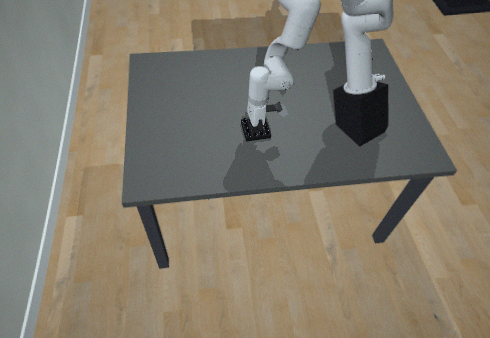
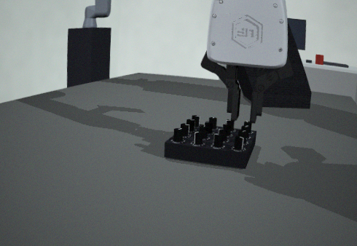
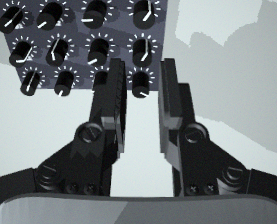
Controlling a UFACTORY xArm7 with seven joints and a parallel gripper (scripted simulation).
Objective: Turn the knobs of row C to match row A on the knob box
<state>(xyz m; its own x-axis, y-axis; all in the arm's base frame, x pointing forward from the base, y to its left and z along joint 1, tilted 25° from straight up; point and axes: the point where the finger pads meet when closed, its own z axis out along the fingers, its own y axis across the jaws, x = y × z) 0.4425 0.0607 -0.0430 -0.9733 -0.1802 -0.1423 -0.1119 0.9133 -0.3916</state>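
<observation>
The black knob box (image 1: 259, 139) (image 2: 205, 155) (image 3: 121, 30) stands on the table. My gripper (image 1: 258, 124) (image 2: 244, 120) (image 3: 142, 78) is partly open and empty. Its tips are raised over the box's right column. In the wrist view the second row from the bottom looks like row C: C4 (image 3: 142, 53) shows between the tips, its line toward upper right. C3 (image 3: 97, 51) points lower left, C2 (image 3: 56, 54) upper left, C1 (image 3: 22, 54) lower left. D4 (image 3: 140, 86) points lower right; a finger partly hides D3. Row A is outside the wrist view; its lines are too small to read elsewhere.
The grey table (image 1: 185, 120) (image 2: 91, 182) carries the box and the arm's black base block (image 1: 361, 115). The other knobs stand close around C4. Another arm on a black pedestal (image 2: 88, 56) shows beyond the table.
</observation>
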